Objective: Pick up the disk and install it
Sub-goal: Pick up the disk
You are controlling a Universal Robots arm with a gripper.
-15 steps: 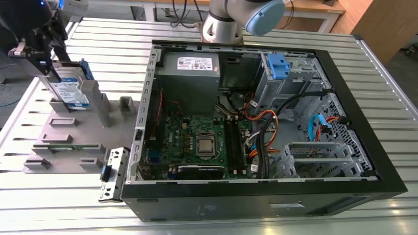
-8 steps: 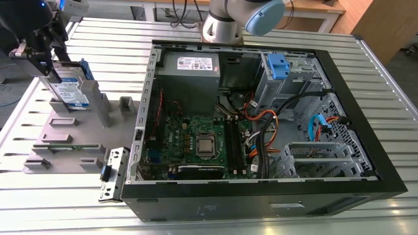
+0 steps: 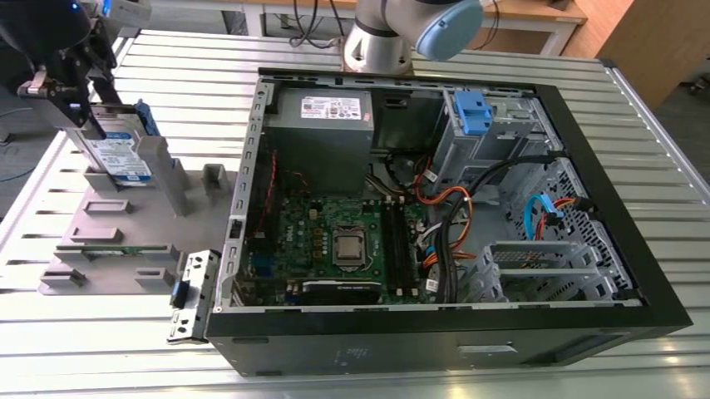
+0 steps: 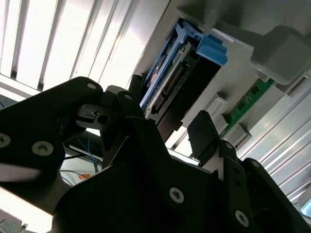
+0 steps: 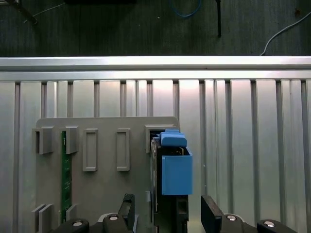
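Claw (image 5: 167, 200) hangs open and empty over the upright disk (image 5: 176, 170) in its grey rack (image 5: 102, 191), and should straddle it squarely before closing so nothing tilts.

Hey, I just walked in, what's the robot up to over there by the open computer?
The arm's gripper is at the disk, which stands on edge in a grey holder on the slatted table, to the exterior view's left of the open computer case. The jaws are open, one on each side of the disk, with gaps visible in the first wrist view. The disk is not yet lifted or installed.
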